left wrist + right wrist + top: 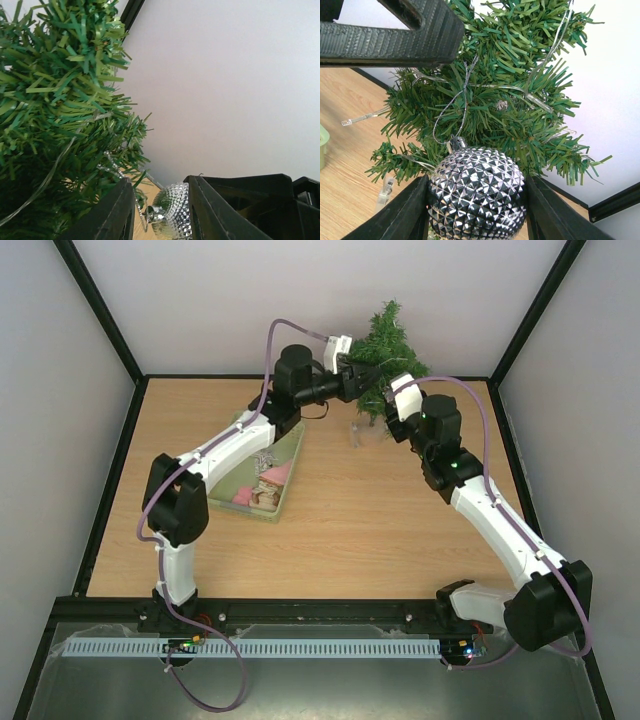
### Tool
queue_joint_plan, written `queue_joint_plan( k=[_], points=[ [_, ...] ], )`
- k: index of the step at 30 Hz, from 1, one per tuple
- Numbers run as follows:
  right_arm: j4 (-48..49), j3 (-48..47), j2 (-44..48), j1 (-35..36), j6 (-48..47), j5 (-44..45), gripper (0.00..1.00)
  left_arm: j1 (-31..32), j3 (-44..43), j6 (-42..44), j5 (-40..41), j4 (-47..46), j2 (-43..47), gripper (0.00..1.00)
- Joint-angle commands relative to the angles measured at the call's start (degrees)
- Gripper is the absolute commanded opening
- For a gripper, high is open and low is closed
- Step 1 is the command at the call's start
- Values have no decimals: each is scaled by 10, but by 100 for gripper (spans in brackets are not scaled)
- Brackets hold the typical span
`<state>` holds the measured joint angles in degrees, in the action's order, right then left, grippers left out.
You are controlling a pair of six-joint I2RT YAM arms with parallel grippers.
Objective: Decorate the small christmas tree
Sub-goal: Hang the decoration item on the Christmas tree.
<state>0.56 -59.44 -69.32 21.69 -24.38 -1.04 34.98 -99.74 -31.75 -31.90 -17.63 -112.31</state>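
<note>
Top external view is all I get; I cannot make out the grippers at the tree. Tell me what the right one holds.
Observer: The right gripper is shut on a silver faceted ball.
Operator: Report its hanging loop.
Observer: The thread loop runs up into the branches of the small christmas tree; hooked or not, I cannot tell.
Operator: Now the left gripper.
Observer: The left gripper has its fingers apart against the branches, nothing clamped.

No words or numbers could be read in any view. Nothing showed a label, brand or sign.
</note>
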Motion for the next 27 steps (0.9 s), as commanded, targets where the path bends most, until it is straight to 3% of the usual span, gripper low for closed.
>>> queue_joint_plan(
  k=[1,27],
  points=[
    [31,4,2,-4,0,8,42,4,-23,27,3,6,-14,33],
    [63,22,-16,-5,0,30,43,5,-41,54,28,34,-47,21]
  ],
)
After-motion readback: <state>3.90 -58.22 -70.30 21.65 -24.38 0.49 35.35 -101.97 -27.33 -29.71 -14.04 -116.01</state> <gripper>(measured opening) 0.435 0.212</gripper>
